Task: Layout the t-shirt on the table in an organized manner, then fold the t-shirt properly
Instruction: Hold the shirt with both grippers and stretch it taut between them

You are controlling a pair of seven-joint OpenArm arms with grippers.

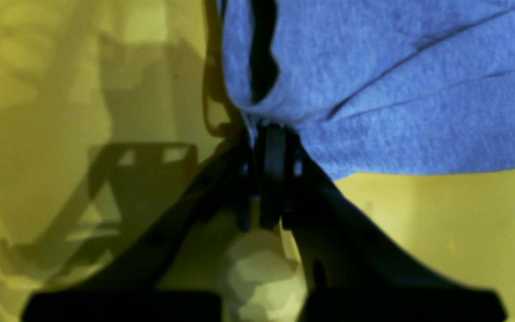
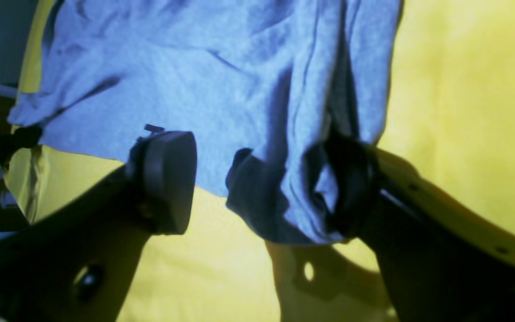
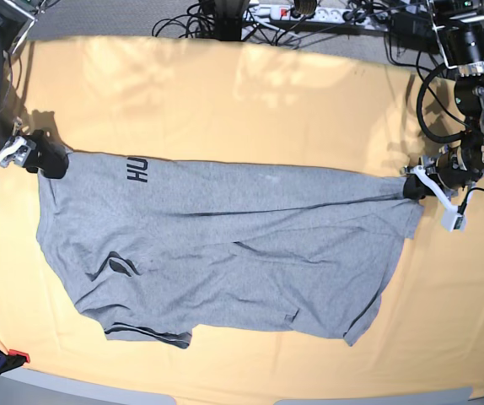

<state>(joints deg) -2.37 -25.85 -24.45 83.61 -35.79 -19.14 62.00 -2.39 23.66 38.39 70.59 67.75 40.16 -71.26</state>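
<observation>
T-shirt fabric is seen spread across the middle of the table, stretched between the two arms so that it can be laid flat before folding. The left gripper is clamped tight on a pinch of the shirt's edge, fingers pressed together. The right gripper is seen with its fingers spread wide; a bunched corner hangs between them, touching only one pad, so it is judged released. Wrinkles and a folded-under lower edge remain to be smoothed. Cables and a power strip lie beyond the far edge, well apart from the shirt; nothing stands in the way.
</observation>
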